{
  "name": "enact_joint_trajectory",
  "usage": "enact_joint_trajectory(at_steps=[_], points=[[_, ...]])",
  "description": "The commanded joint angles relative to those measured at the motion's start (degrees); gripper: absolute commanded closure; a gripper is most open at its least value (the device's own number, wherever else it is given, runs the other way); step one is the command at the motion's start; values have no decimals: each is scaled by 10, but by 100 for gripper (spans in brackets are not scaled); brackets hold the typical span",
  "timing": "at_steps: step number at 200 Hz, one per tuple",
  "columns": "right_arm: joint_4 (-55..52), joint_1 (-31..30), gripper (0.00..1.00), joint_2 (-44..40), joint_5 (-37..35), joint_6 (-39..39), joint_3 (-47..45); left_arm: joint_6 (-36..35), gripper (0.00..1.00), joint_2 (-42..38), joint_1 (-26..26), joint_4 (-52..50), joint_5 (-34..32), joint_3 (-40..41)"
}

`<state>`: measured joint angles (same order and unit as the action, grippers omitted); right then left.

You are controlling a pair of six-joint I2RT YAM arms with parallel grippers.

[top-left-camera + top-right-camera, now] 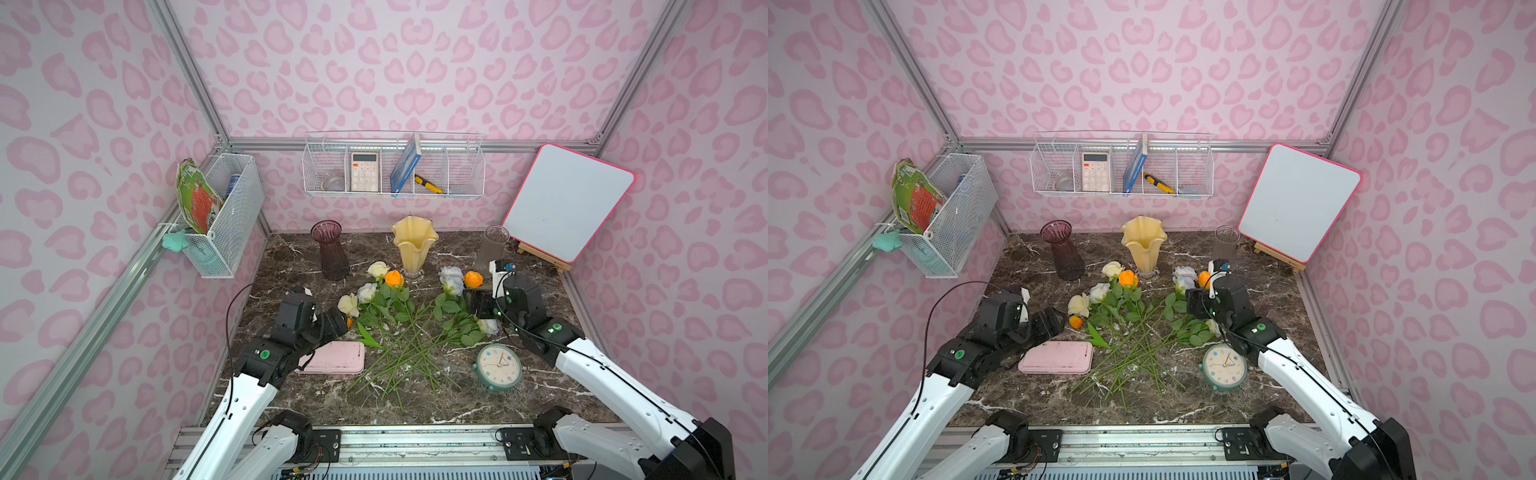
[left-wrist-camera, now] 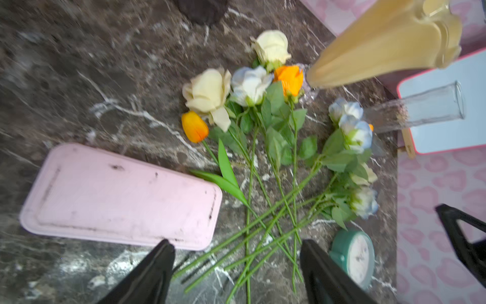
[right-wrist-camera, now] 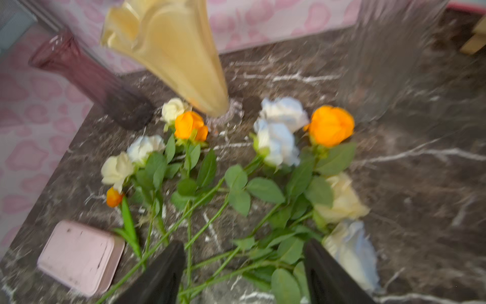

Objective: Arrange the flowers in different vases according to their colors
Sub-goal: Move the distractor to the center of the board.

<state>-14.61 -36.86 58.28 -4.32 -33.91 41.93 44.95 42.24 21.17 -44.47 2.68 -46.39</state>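
Top views, read from left to right: the left gripper (image 1: 341,323) is hovering well above the dark marble table (image 1: 286,266), near a pink flat case (image 1: 337,357), with its tip just beside a small orange tulip bud (image 1: 1075,321). In the left wrist view its black fingers (image 2: 155,271) are standing apart with nothing between them — released, gripping no stem. The flowers (image 1: 395,316) are lying loose in a fan at mid-table. Their stems are crossing toward the front edge, and their cream, pale blue-white and orange heads are pointing toward the back wall. Behind them, upright in a row, are standing a purple vase (image 1: 331,249), a yellow vase (image 1: 414,245) with an orange rose (image 1: 394,278) lying just beside its foot, and a clear vase (image 1: 492,247). The right gripper (image 1: 473,304) is hanging over the right-hand cluster of roses, in front of the clear vase. The right wrist view is showing its fingers (image 3: 331,276) spread above leaves and stems — likewise holding nothing. A green alarm clock (image 1: 498,368) is sitting near the front right, and a whiteboard (image 1: 567,201) is leaning at the back right corner.
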Motion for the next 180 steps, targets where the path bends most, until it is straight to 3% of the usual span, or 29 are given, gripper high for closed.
enact_joint_trajectory(at_steps=[1, 19, 31, 44, 72, 113, 156, 180], points=[[-29, -64, 53, -16, 3, -110, -45, 65, 53, -22, 38, -3, 14, 34], [-19, -112, 86, -19, -9, -165, -82, 73, 72, -14, 70, 18, 7, 55], [-1, -141, 95, -17, -15, -195, -103, 69, 86, -1, 84, 37, 2, 66], [18, -159, 100, -5, -13, -216, -115, 72, 92, 16, 92, 54, -2, 78], [-3, -176, 100, 34, -8, -253, -111, 80, 97, 44, 106, 87, -3, 94], [-71, -176, 100, 43, -63, -311, -124, 80, 100, 106, 112, 141, -1, 119], [-108, -161, 100, 35, -103, -343, -146, 83, 100, 168, 113, 198, 8, 137], [-136, -119, 100, 36, -112, -348, -159, 67, 100, 202, 119, 182, -20, 117]])
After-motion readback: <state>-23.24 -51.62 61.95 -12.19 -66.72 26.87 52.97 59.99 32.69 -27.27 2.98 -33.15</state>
